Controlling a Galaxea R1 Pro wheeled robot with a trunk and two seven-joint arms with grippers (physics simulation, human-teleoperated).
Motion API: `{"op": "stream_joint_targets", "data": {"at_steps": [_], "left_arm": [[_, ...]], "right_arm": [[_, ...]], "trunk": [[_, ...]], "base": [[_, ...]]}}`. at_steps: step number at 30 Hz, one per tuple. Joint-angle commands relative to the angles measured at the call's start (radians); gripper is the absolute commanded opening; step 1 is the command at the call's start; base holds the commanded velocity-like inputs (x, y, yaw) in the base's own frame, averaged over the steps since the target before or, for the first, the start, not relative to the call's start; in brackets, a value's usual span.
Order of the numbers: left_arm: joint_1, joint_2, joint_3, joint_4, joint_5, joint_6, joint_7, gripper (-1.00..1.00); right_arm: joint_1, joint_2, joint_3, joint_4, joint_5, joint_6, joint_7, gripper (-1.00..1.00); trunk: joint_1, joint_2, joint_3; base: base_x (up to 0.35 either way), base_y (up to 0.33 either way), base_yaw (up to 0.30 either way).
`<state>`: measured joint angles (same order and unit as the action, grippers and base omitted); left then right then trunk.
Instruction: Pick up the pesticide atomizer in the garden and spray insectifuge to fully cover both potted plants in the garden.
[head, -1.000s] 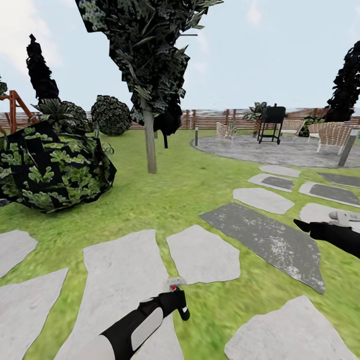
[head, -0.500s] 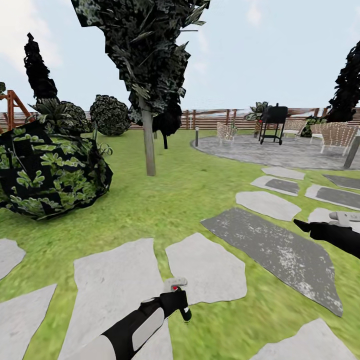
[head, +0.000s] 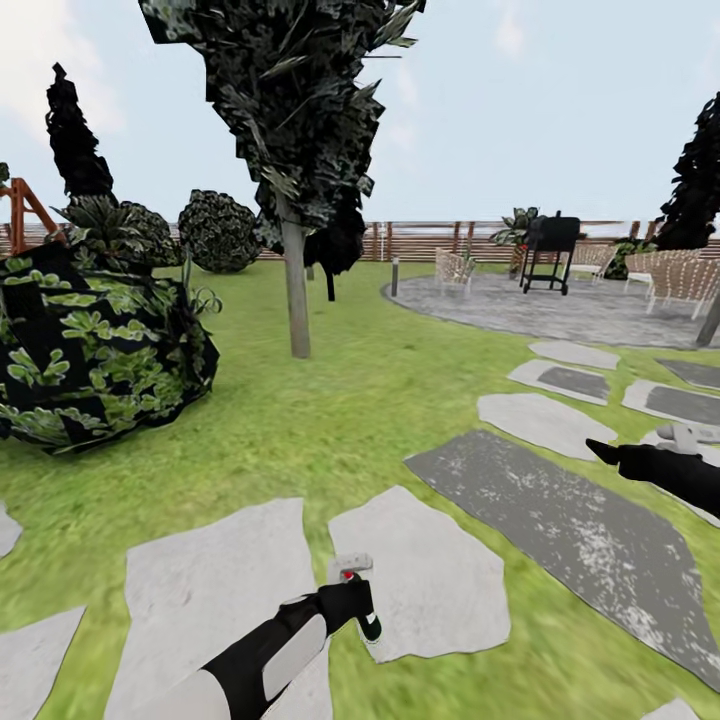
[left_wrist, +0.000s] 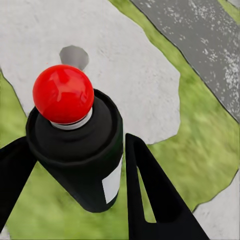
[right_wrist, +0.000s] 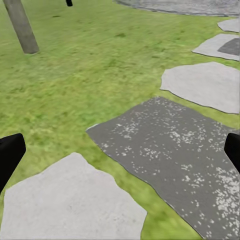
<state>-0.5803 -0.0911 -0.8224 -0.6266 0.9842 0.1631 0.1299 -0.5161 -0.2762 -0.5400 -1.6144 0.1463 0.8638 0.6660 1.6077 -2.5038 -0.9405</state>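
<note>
Left wrist view shows the left gripper (left_wrist: 100, 170) closed on the pesticide atomizer (left_wrist: 82, 150), a dark bottle with a white label patch and a red ball top above a pale collar, one black finger pressed on each side of it. From the head camera the same gripper (head: 352, 600) sits low and near, just left of centre, holding the atomizer (head: 353, 580) upright over the near edge of a pale stepping slab (head: 420, 570), with its red ball uppermost.

The right gripper (head: 610, 455) reaches in from the right edge of the head view, its dark tip pointing left over a dark speckled slab (head: 560, 520). In the right wrist view its two black fingertips (right_wrist: 10, 155) stand far apart at the frame's edges, so it is open and holds nothing.

Around both arms lies the garden lawn (head: 330, 400) with more grey slabs. Farther off stands a tree trunk (head: 296, 290) under dark foliage, and a large leafy bush (head: 95, 350) at the left. Far right is a round paved patio (head: 560, 305) with a black grill (head: 550, 250) and wicker chairs (head: 680, 275), backed by a brown slat fence (head: 420, 240).
</note>
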Motion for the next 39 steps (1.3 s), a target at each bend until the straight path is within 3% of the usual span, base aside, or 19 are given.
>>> {"op": "stream_joint_targets", "data": {"at_steps": [1,24,30,39], "left_arm": [[-0.001,0.0,-0.005,-0.002,0.008,0.001,0.008,-1.0],[-0.001,-0.009,-0.012,-0.004,0.011,0.008,0.004,-1.0],[-0.001,-0.013,-0.012,-0.005,0.012,0.012,0.0,-1.0],[-0.001,-0.013,-0.012,-0.005,0.011,0.011,-0.017,-1.0]], "right_arm": [[-0.001,0.0,-0.001,-0.001,0.01,0.003,0.01,1.0],[-0.001,0.0,0.013,-0.001,0.01,-0.001,0.012,1.0],[-0.001,0.003,0.049,-0.001,0.011,-0.103,0.009,1.0],[0.0,0.017,0.087,-0.001,0.01,-0.113,0.024,1.0]], "trunk": [[0.0,0.0,-0.001],[0.0,0.0,-0.001],[0.0,0.0,-0.001],[0.0,0.0,-0.001]], "base": [[0.339,0.0,0.0],[0.339,0.0,0.0],[0.339,0.0,0.0],[0.339,0.0,0.0]]}}
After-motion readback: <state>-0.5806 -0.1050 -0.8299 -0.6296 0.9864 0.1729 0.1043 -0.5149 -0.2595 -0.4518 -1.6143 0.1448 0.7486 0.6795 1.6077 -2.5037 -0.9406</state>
